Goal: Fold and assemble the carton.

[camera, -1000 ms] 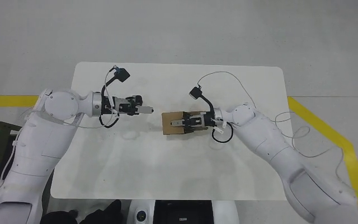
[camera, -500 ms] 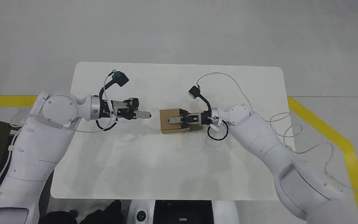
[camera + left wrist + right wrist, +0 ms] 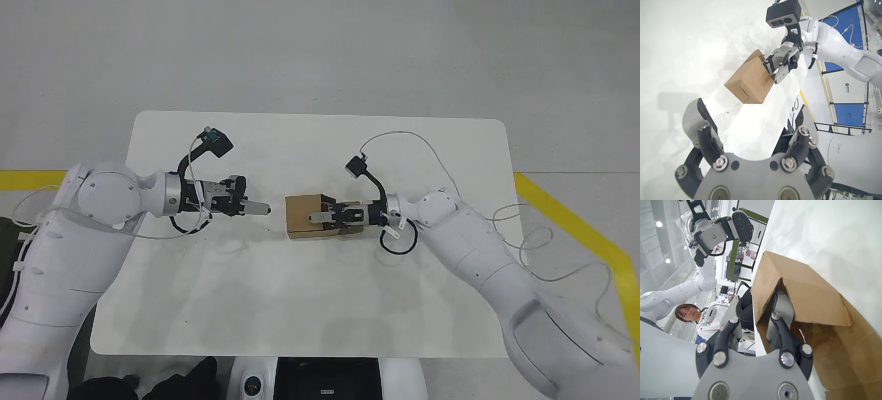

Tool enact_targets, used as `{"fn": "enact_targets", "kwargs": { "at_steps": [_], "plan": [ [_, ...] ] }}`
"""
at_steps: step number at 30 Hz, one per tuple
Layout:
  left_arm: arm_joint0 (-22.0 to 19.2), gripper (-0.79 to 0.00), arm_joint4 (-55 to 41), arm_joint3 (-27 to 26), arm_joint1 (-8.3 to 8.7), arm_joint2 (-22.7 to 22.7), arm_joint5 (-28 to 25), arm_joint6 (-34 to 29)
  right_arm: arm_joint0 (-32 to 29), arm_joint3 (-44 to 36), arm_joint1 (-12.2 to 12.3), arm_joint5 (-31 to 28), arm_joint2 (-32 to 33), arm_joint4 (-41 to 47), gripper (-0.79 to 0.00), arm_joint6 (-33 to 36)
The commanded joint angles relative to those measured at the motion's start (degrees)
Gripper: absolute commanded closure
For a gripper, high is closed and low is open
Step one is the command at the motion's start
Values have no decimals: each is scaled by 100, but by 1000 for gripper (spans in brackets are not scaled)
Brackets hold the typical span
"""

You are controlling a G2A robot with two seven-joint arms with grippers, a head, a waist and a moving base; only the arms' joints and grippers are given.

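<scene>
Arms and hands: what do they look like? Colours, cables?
Glossy white shells on left arm and right arm; left hand and right hand: grey metal base, black linkages, silver screws, pale fingers with black textured pads. Black camera on a black wrist bracket. Thin white cables along the right arm.

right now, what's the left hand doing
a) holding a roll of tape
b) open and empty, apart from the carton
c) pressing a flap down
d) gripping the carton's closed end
b: the left hand is open with nothing between its fingers, and bare table separates it from the carton, where the right hand has its fingers parted around one wall at the open end.
</scene>
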Motion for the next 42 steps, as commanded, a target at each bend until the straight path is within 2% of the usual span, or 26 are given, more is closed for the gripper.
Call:
{"fn": "enact_targets", "kwargs": {
  "at_steps": [1,7,9,27,35,40,42],
  "plan": [
    [22,-785,59,-35,5,-5,-36,61,-11,-122,104,-32,98,-144,-308,-32],
    [78,-785,155,-150,19,7,-103,137,-76,-525,391,80,422,-480,-311,79],
    [84,-785,175,-172,22,19,-108,150,-108,-650,488,289,527,-680,-314,237],
    [45,-785,238,-217,49,52,-109,148,-635,-1035,756,668,1110,-1025,-308,271],
    [45,-785,238,-217,49,52,-109,148,-965,-1830,1023,890,1647,-1421,-289,290],
    [45,-785,238,-217,49,52,-109,148,-1238,-2429,1212,1177,2058,-1791,-212,244],
    [45,-785,238,-217,49,52,-109,148,-1342,-2668,1273,1246,2204,-1935,0,216]
  ]
}}
